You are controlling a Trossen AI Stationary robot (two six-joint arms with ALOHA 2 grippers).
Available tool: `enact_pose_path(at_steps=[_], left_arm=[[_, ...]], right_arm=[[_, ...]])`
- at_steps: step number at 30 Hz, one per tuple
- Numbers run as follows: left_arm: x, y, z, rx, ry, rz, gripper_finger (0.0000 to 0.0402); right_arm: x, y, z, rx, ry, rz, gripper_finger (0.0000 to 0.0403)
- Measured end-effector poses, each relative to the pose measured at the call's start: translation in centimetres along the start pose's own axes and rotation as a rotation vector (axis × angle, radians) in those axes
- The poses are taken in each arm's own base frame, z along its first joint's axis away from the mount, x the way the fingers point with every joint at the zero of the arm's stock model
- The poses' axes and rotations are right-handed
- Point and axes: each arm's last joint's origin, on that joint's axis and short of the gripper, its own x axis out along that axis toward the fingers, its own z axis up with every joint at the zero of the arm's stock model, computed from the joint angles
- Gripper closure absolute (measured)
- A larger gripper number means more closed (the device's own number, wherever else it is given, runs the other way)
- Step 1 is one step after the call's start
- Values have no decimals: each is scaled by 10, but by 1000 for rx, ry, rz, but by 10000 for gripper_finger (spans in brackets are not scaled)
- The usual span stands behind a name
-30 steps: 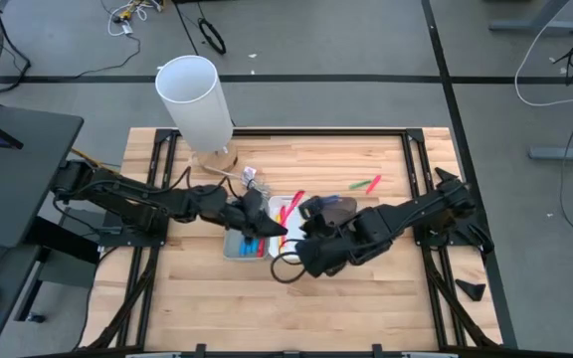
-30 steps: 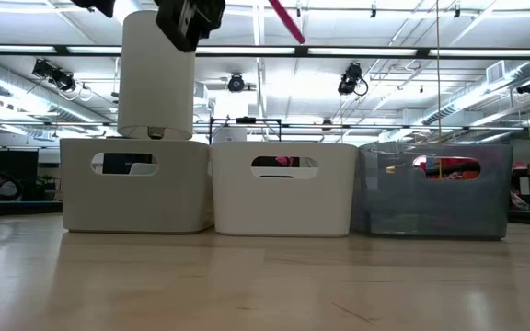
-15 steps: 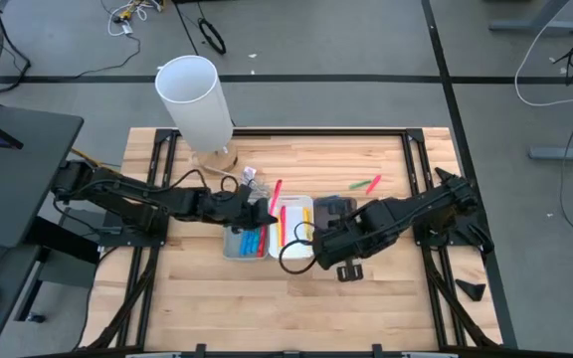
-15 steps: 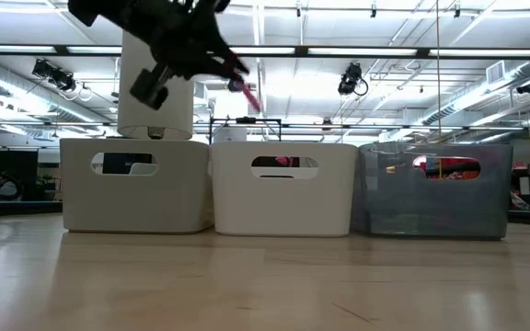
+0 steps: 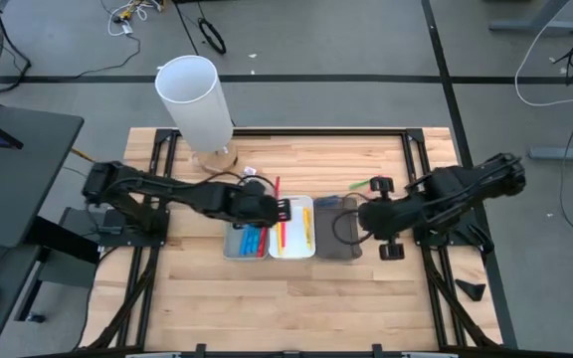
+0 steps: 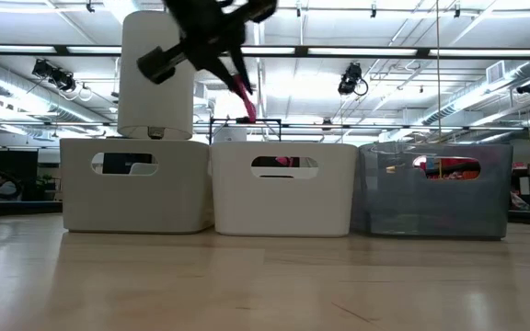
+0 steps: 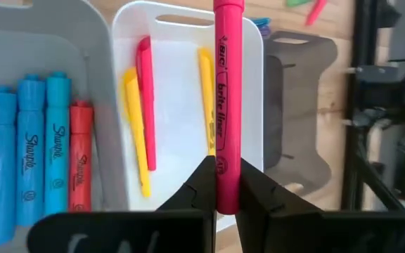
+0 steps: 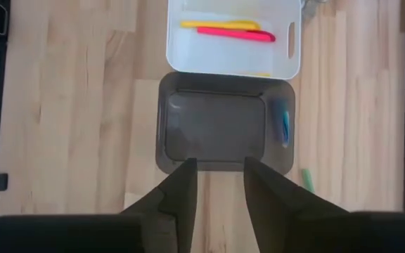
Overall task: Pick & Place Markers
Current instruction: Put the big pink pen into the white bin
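My left gripper (image 5: 274, 207) is shut on a pink marker (image 7: 228, 105) above the white tray (image 5: 306, 249), which holds yellow and pink markers. The light grey tray (image 5: 229, 244) beside it holds blue markers (image 7: 30, 151) and a red one. My right gripper (image 8: 216, 186) stands open, with nothing between its fingers, above the table just to the right of the dark grey tray (image 8: 216, 130). A green marker and a pink one (image 5: 364, 185) lie on the table behind that tray. In the low view the held marker (image 6: 242, 92) slants down below the left gripper. My left gripper pinches the pink marker near one end (image 7: 226, 200) between its two fingers. The fingers slant down from the table's left. The rest of the marker sticks out past the fingertips, lifted clear above the white tray.
A tall white cylinder (image 5: 197, 99) stands at the far left of the table. Black frame rails (image 5: 416, 159) run along the table's sides. A blue marker (image 8: 285, 123) lies at the dark tray's side. Bare wood (image 5: 296, 298) lies in front of the trays.
My left gripper has tipped downward with the pink marker, which still slants down over the white tray. My right gripper has drawn back from the trays' near side toward the table's right edge, rising and rolling.
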Motion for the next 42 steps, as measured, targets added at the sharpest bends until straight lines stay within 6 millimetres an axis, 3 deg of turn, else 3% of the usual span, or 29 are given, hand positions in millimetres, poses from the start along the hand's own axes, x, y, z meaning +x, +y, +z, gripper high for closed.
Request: enact_pose_path(at_steps=[7, 12, 23, 30, 36, 42], left_arm=[[26, -43, -14, -7, -1, 46, 374], [41, -56, -32, -11, 8, 110, 374], [66, -42, -61, -39, 37, 225, 374], [96, -32, -66, -21, 70, 288, 374], [106, -32, -58, -29, 71, 290, 373], [106, -34, -52, -1, 130, 292, 307]], right_arm=[[2, -7, -25, 37, -51, 15, 287], [16, -7, -37, 28, -3, 1, 286], [46, -2, -45, 9, 72, -10, 286], [51, -1, -46, 0, 73, -10, 286], [51, 0, -45, 1, 64, -7, 286], [51, 0, -42, 8, 35, 2, 286]])
